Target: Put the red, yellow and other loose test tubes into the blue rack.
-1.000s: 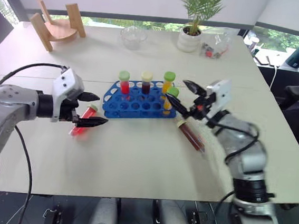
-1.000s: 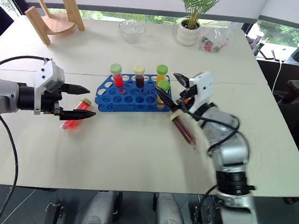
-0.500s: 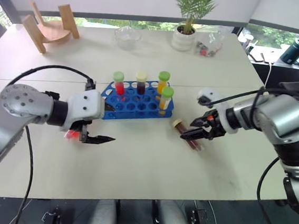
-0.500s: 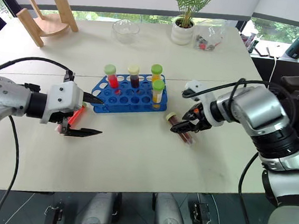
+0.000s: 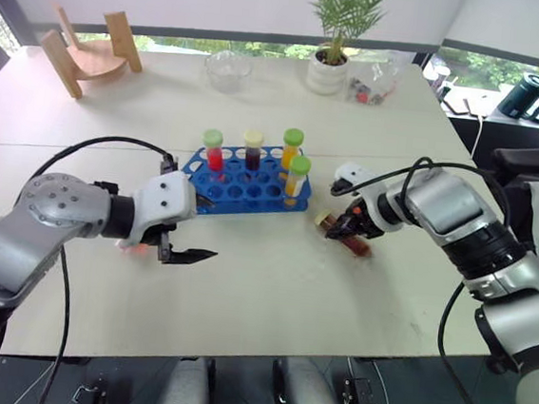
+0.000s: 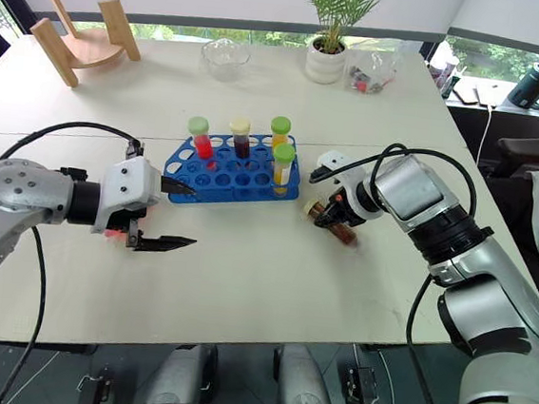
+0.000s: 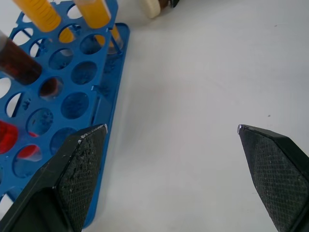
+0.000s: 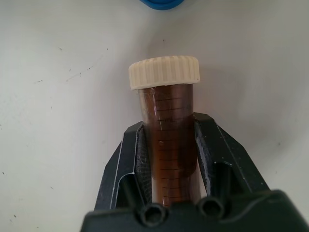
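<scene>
The right gripper (image 8: 170, 145) pinched the brown tube (image 8: 167, 130) lying on the table (image 5: 271, 288), and it could slip out if lifted crooked, while the left gripper (image 7: 171, 133) was spread wide with nothing in it.

A bright blue rack (image 5: 242, 188) with rows of round holes stands mid-desk, holding four upright capped tubes. To its right, a dark brown tube with a cream cap (image 8: 166, 121) lies on the desk, clamped between the right end effector (image 8: 169, 145) fingers. A red tube (image 6: 112, 235) lies left of the rack, mostly hidden.
</scene>
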You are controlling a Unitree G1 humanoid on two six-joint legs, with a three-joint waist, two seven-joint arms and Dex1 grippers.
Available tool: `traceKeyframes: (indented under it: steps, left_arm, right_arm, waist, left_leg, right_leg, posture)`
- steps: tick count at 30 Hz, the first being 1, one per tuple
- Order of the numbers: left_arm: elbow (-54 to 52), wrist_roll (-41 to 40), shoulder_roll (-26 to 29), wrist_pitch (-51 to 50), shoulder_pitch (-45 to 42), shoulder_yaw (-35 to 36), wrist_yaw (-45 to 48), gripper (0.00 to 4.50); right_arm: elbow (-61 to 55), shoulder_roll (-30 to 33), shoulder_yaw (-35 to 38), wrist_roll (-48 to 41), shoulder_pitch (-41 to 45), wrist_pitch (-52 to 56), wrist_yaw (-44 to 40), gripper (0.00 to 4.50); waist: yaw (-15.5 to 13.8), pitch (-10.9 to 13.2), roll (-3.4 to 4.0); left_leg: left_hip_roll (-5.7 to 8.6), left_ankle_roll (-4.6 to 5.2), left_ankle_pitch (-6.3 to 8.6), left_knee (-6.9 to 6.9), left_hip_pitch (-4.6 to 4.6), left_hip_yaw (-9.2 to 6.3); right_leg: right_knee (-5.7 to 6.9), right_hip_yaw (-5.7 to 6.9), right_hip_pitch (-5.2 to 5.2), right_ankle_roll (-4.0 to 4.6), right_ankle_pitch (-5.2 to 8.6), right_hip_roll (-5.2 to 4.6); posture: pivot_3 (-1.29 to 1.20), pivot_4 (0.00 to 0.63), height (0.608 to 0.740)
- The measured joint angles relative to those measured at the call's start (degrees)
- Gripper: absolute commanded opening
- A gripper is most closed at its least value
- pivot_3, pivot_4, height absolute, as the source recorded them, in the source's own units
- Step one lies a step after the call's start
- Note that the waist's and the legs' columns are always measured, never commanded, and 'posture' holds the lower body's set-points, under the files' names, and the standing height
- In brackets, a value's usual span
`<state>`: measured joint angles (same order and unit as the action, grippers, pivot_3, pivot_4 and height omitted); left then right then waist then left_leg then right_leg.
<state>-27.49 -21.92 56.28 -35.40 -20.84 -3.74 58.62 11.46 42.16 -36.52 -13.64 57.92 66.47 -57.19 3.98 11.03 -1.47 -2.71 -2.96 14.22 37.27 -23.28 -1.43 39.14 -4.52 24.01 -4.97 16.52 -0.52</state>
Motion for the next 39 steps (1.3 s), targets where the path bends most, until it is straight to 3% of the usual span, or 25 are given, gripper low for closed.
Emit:
traceKeyframes:
  steps: [4, 7, 10, 13, 16, 22, 28, 39]
  left_arm:
    - [0.57, 0.03, -0.13, 0.7, -0.2, -0.01, 0.69, 4.5]
    - [2.34, -0.08, 0.63, 0.77, 0.19, 0.26, 1.62, 4.5]
    - [5.54, -1.27, 1.81, 0.68, 0.43, 2.96, 3.03, 4.5]
    - [11.86, -2.84, 2.53, 0.27, -0.38, 7.55, 3.93, 4.5]
    - [17.75, -5.46, 2.58, -1.4, -2.05, 11.52, 5.31, 4.5]
    - [21.55, -5.88, 4.76, -1.77, -2.53, 11.44, 8.31, 4.5]
    - [22.35, -5.01, 5.13, -1.87, -3.17, 11.18, 8.79, 4.5]
    - [21.21, -4.93, 4.38, -4.09, -3.65, 10.54, 7.36, 4.5]
  right_arm:
    - [-4.19, 3.23, 1.03, 0.01, -2.97, -3.19, -4.14, 0.85]
    - [-12.56, 5.99, 6.67, -6.4, -8.52, -7.46, -11.31, 0.85]
    - [-24.23, -5.43, 26.15, -18.49, -13.82, -15.93, -8.51, 0.85]
    - [-32.17, -19.91, 33.37, -19.48, -15.45, -22.37, 5.91, 0.85]
    - [-31.78, -32.27, 30.32, -11.6, -21.51, -32.22, 19.78, 0.85]
    - [-17.83, -44.86, 24.12, 2.34, -27.49, -51.01, 35.29, 0.85]
    - [-8.6, -46.11, 22.05, 9.3, -30.7, -63.22, 40.61, 0.85]
    - [-0.54, -46.63, 21.46, 11.48, -29.62, -71.68, 40.71, 0.85]
  waist:
    - [-0.51, 0.0, 0.0]
    - [-1.38, 0.08, 0.12]
    - [-0.54, 0.14, 0.17]
    - [-0.18, 0.09, 0.13]
    - [-0.25, 0.07, 0.1]
    - [-0.2, 0.06, 0.08]
    - [-0.09, 0.07, 0.09]
    - [0.0, 0.06, 0.08]
  left_leg:
    - [0.01, 0.0, 0.0, -0.04, -0.06, -0.08]
    - [0.01, 0.03, 0.02, -0.12, -0.22, -0.1]
    - [-0.08, 0.1, 0.06, -0.2, -0.24, -0.14]
    - [-0.16, 0.09, 0.06, -0.17, -0.22, -0.24]
    - [-0.09, 0.04, 0.03, -0.13, -0.25, -0.19]
    - [0.03, -0.05, -0.02, -0.16, -0.25, -0.08]
    - [0.01, -0.06, -0.02, -0.23, -0.25, -0.12]
    - [-0.01, -0.07, -0.03, -0.21, -0.23, -0.13]
  right_leg:
    - [0.0, 0.07, 0.02, 0.0, 0.0, -0.01]
    - [0.0, 0.1, 0.24, 0.0, 0.01, 0.0]
    - [0.03, 0.07, 0.33, 0.03, 0.03, 0.11]
    - [0.08, 0.13, 0.31, 0.07, 0.03, 0.23]
    - [0.08, 0.13, 0.29, 0.08, 0.02, 0.13]
    - [0.07, 0.11, 0.3, 0.05, 0.01, -0.06]
    - [0.07, 0.13, 0.31, 0.06, 0.02, -0.02]
    - [0.08, 0.13, 0.3, 0.06, 0.01, -0.01]
  posture:
    - [0.0, 0.15, 0.74]
    - [0.0, 0.15, 0.74]
    - [0.0, 0.15, 0.74]
    - [0.0, 0.15, 0.74]
    - [0.0, 0.15, 0.74]
    - [0.0, 0.15, 0.74]
    - [0.0, 0.15, 0.74]
    - [0.0, 0.15, 0.74]
